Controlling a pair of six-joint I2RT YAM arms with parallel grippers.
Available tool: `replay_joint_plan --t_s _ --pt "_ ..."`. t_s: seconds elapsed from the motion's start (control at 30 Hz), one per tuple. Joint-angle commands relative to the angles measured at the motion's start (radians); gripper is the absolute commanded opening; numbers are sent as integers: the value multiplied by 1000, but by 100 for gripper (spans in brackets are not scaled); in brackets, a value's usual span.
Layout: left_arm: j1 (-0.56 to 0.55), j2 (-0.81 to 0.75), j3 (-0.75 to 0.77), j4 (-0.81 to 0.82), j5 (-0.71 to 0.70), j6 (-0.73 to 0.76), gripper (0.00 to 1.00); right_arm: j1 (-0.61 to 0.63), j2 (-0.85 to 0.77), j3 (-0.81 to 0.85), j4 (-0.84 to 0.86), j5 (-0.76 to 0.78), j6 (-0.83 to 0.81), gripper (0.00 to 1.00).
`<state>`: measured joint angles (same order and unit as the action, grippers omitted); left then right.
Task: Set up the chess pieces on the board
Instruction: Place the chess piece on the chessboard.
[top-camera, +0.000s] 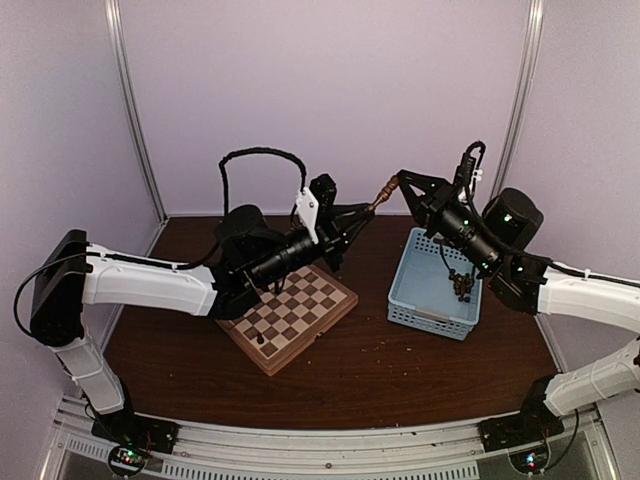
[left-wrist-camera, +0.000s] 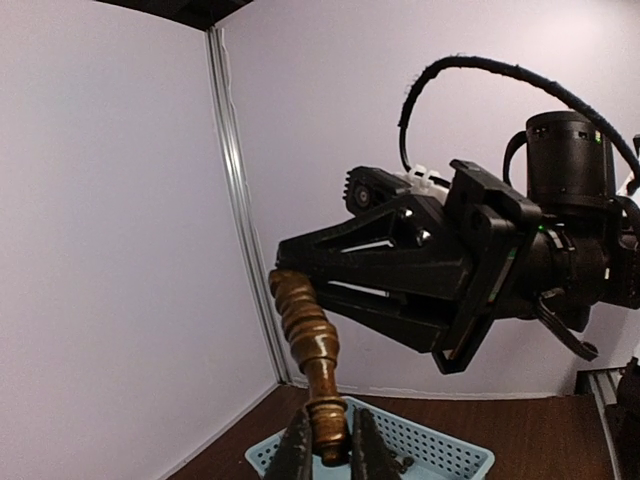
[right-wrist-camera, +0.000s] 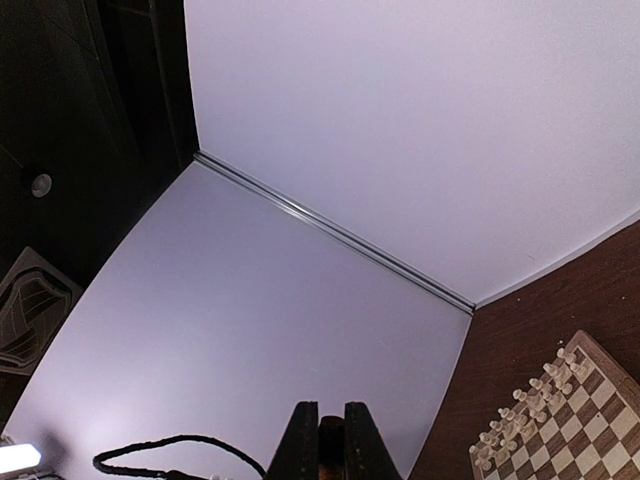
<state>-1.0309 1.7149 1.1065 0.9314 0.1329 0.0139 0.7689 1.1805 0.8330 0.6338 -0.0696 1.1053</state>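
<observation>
The left wrist view shows the hold plainly. There the left gripper (left-wrist-camera: 330, 452) is clamped on the base of one brown chessman (left-wrist-camera: 312, 340), and the right gripper (left-wrist-camera: 283, 268) is pinched shut on its top end. The piece is in mid-air, with the basket (left-wrist-camera: 440, 455) below it in that view.

From above, the chessman hangs over the far side of the table (top-camera: 360, 365), between the board (top-camera: 282, 362) and the basket.

The right wrist view alone shows cream chessmen (right-wrist-camera: 525, 405) along the board's edge, too small to count.

The top view shows one dark chessman (top-camera: 262, 339) on the board and a clump of dark chessmen (top-camera: 461, 285) in the basket, number unclear.

There are one board, one basket and two grippers.
</observation>
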Motion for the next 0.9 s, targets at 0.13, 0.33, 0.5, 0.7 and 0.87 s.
replay_joint_plan --t_s 0.13,0.33,0.5,0.7,0.87 --pt "-6 -26 30 -62 -16 6 0 13 -10 22 -6 4 -54 0" --pt "-5 -41 26 -104 -14 3 0 13 -43 31 -91 34 -165 0" --pt "-6 -105 20 -336 -39 -11 0 13 -96 70 -299 84 -381 0" --pt "-5 -184 169 -1099 -175 -63 0 12 -150 43 -478 147 -699 0" --pt "28 -91 394 -1669 -141 -110 0 10 -160 -35 -476 198 -887 0"
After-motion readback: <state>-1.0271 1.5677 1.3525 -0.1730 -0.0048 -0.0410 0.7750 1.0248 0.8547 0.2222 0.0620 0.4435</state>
